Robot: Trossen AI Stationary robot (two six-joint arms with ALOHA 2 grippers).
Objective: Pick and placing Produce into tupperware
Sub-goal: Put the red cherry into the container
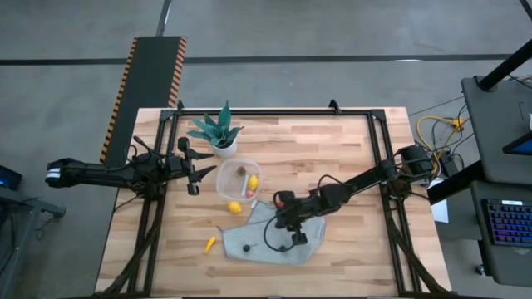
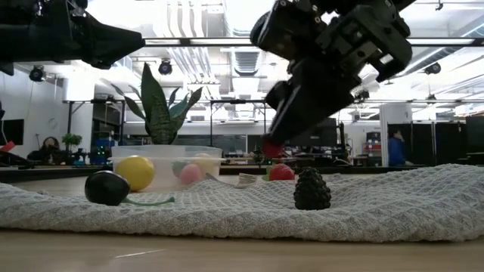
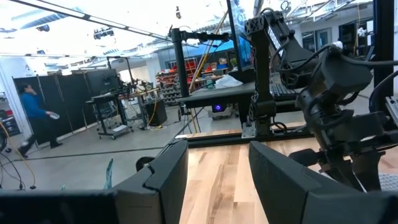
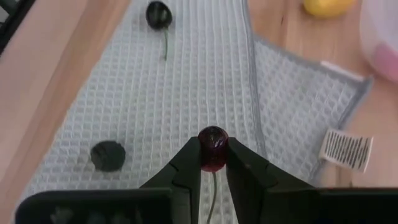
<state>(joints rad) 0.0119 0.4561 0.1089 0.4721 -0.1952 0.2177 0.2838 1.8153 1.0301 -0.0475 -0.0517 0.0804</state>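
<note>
Red cherry: pinched between the fingertips of the right gripper, lifted clear of the grey waffle cloth, its thin stem hanging down between the fingers.

Right arm: reaches in from the table's right edge, stretched low toward the cloth's middle, wrist tilted downward.

On the cloth: a dark cherry with stem toward the cloth's front left corner; a dark bumpy berry to its right, also near the front edge. In the low view, a red piece lies behind that berry.

Tupperware: just beyond the cloth's rear edge, near the table's middle; holds a yellow lemon piece and a pinkish piece. Another lemon piece lies on the wood just beside its front wall.

Slim yellow piece: on bare wood, left of the cloth.

Potted plant: behind the tupperware.

Left gripper: hangs left of the tupperware, fingers parted, holding nothing; arm extended level from the left edge.
</note>
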